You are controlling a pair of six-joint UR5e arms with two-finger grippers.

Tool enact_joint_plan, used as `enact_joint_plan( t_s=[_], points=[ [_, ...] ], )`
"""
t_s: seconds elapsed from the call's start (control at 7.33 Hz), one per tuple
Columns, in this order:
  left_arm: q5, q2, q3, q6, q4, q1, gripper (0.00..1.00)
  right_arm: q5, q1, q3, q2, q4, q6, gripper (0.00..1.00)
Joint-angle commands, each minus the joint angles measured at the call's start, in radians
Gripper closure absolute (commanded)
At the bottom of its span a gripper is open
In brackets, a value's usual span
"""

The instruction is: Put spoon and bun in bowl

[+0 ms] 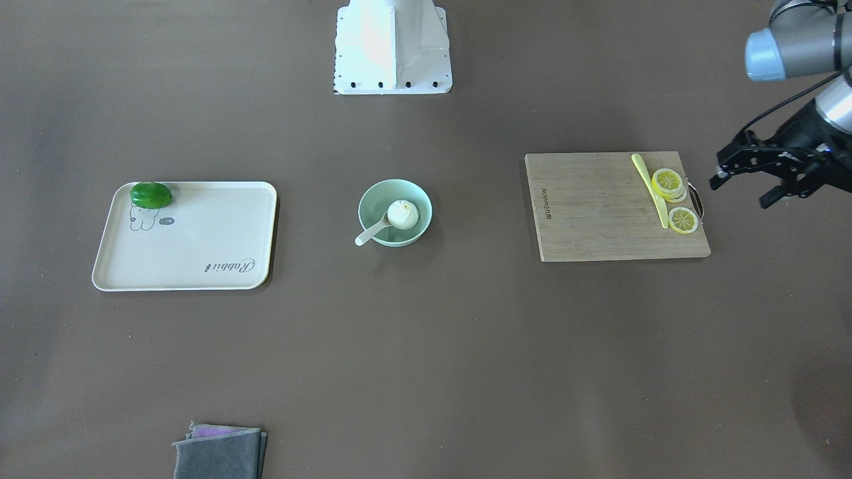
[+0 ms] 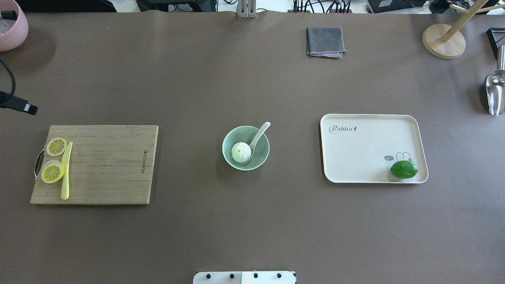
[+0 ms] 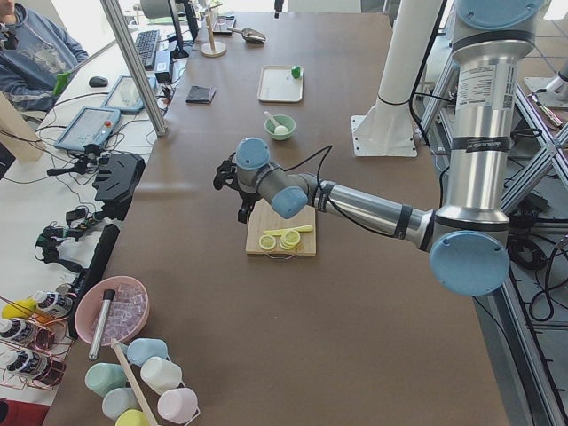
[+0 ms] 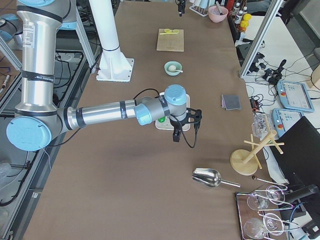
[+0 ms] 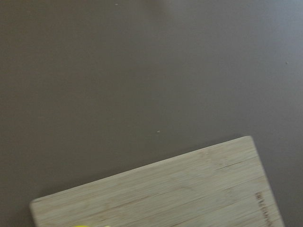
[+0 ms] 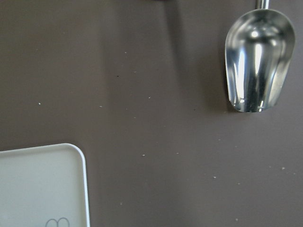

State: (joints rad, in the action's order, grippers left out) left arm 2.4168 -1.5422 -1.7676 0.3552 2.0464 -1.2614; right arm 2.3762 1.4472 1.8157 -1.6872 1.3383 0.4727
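The bowl [image 1: 379,197] sat in the middle of the front-facing view. The bun [image 1: 403,213] lay inside it, and the spoon [image 1: 373,231] rested with its scoop against the bun and its handle poking out over the bowl's lower-left rim. To the right lay a cutting board [image 1: 599,213] with lemon slices [image 1: 669,183] and a yellow knife [image 1: 651,189] near its right end. To the left was a tray [image 1: 200,246] with a green fruit [image 1: 151,195] in its upper-left corner. A folded cloth [image 1: 219,452] lay at the bottom edge.

The left gripper [image 1: 741,191] hung at the right edge of that view, just beyond the cutting board, its jaws spread wide and holding nothing. The right gripper [image 4: 184,131] showed only in the middle of the right-side view, near the tray, and its jaws stood wide open. Its wrist camera showed a metal scoop [image 6: 258,61] at the upper right.
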Motion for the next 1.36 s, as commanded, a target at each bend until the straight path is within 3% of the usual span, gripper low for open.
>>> enact_joint_plan(
  t_s=[0.0, 0.14, 1.23],
  points=[
    [0.048, 0.059, 0.120, -0.301, 0.000, -0.183, 0.01, 0.009, 0.155, -0.084, -0.002, 0.069, -0.309, 0.00],
    [0.047, 0.062, 0.132, -0.321, 0.000, -0.214, 0.01, 0.005, 0.179, -0.079, 0.009, 0.131, -0.392, 0.00],
    [0.051, 0.077, 0.128, -0.315, 0.000, -0.214, 0.01, 0.009, 0.177, -0.070, 0.006, 0.130, -0.393, 0.00]
  ],
)
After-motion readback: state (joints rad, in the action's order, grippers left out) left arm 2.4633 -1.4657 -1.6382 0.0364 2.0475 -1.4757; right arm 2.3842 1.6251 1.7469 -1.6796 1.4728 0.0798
